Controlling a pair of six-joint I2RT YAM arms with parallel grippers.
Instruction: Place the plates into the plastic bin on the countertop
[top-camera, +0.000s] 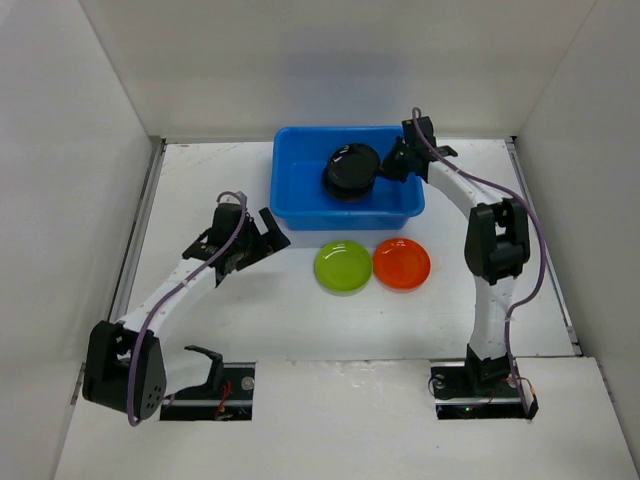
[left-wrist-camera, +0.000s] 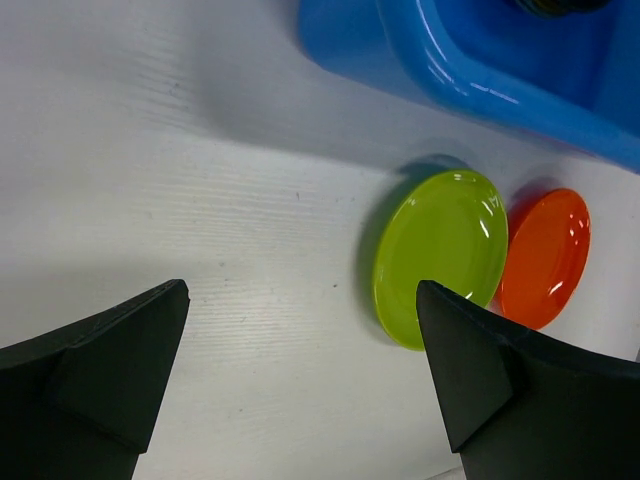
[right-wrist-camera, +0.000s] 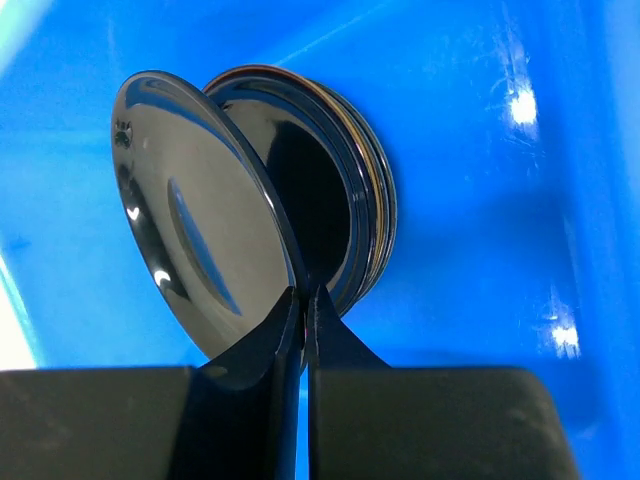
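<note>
In the overhead view's upper centre, the right gripper (top-camera: 388, 165) pinches a black plate (top-camera: 350, 165) by its rim, the plate tilted over the stack (right-wrist-camera: 375, 215) (perhaps touching) in the plastic bin (top-camera: 300, 198) — left gripper (left-wrist-camera: 300, 300) gapes wide.

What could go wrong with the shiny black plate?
1. The right gripper pinches only the rim of the black plate, which is tilted over the stack in the bin. It might slip and clatter, or land crooked.
2. The green plate and orange plate lie right next to each other, so the open left gripper might nudge one while grabbing the other.
</note>
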